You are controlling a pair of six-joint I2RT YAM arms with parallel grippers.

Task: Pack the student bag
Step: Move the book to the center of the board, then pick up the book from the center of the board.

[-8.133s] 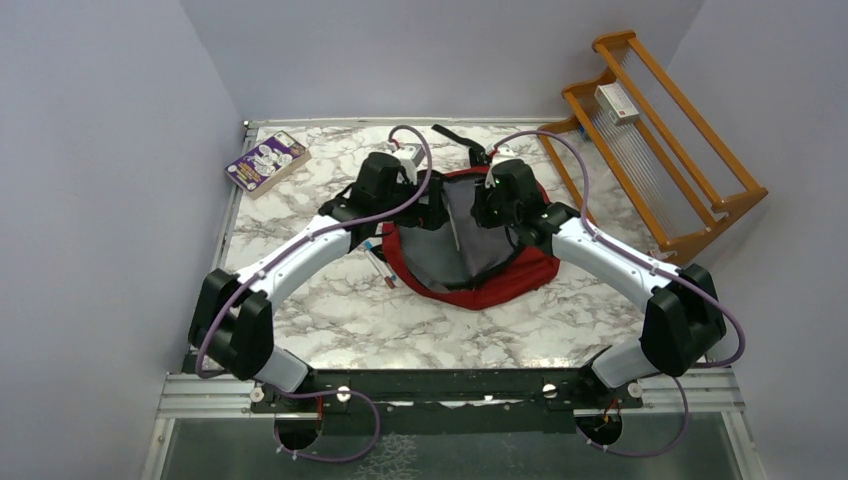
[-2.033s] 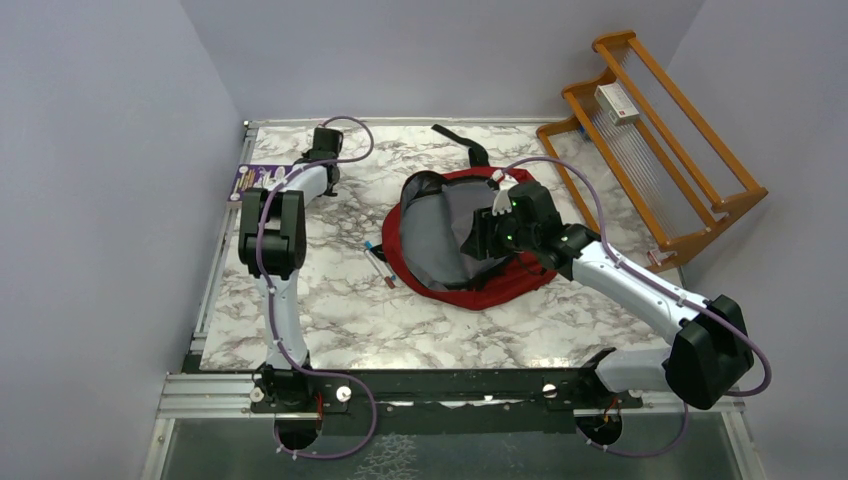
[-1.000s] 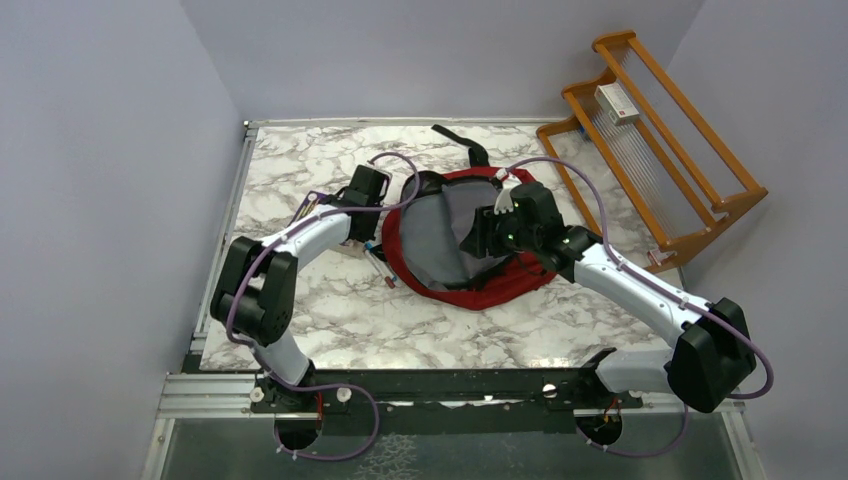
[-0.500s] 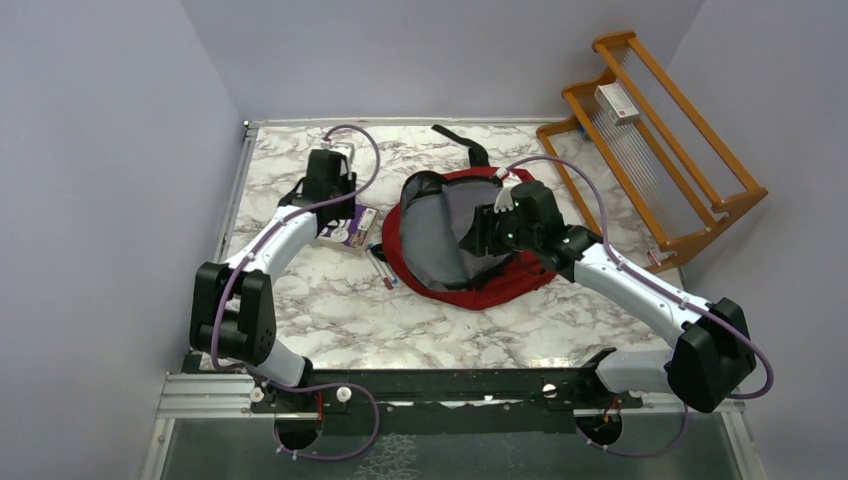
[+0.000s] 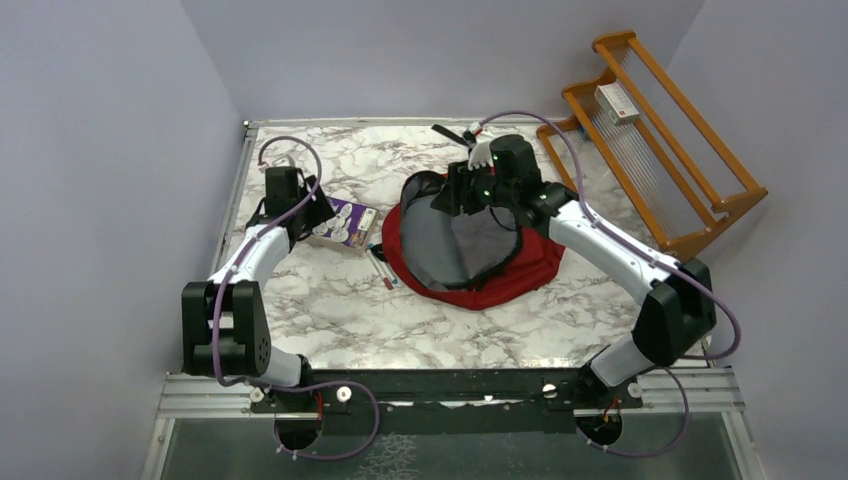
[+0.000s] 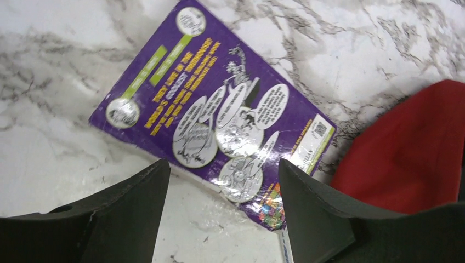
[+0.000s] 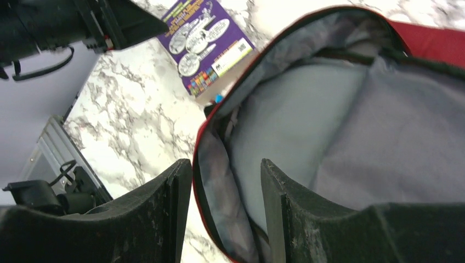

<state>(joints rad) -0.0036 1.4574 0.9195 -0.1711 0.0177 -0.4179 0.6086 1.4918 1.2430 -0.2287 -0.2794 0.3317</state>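
The student bag is a red backpack lying open in mid-table, its grey lining showing. My right gripper hovers open over the bag's far left rim. In the right wrist view the red-edged rim runs between the parted jaws of the gripper without being clamped. A purple book lies flat just left of the bag. My left gripper is open and empty at the book's left. In the left wrist view the gripper sits above the book, with the bag at right.
Two pens lie between book and bag; a pen tip shows in the left wrist view. A black strap trails behind the bag. A wooden rack with a white box stands at the far right.
My left arm brought the purple book from the far left corner to beside the bag, let go and drew back left. My right gripper moved from inside the bag to its far left rim.
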